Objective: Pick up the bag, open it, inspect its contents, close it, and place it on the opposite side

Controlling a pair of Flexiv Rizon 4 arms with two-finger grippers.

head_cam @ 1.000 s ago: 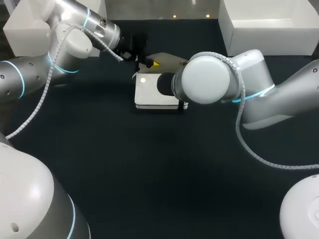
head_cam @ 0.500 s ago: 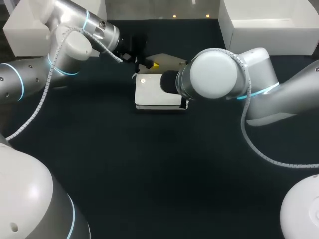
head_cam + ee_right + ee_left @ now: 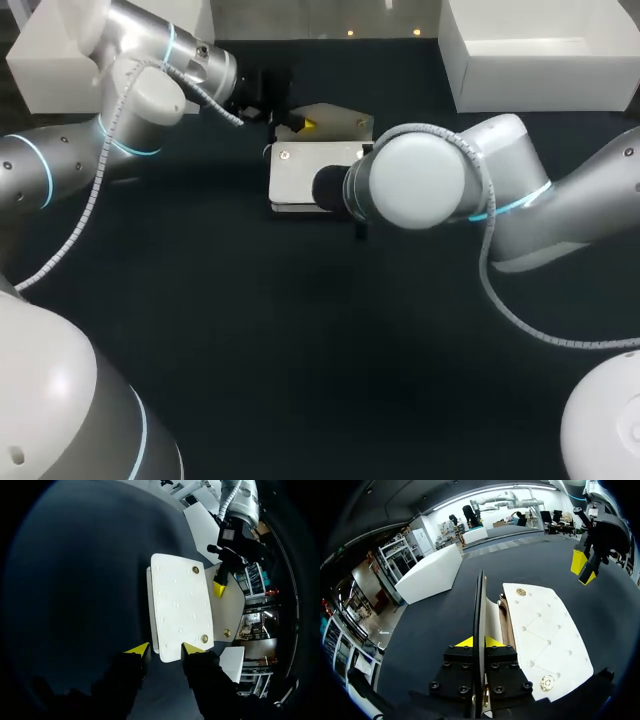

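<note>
bag (image 3: 312,178) on table (image 3: 300,350), far middle, flap (image 3: 338,122) open | left gripper (image 3: 481,641) apparently pinching flap edge | right gripper (image 3: 165,650) spread over bag's near edge | advice: hold flap steady, lower right squarely

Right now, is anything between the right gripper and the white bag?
Nothing visible. The right gripper is open, and the near edge of the white bag lies directly ahead of its fingers. The left gripper grips the flap on the far side, out of that path.
</note>
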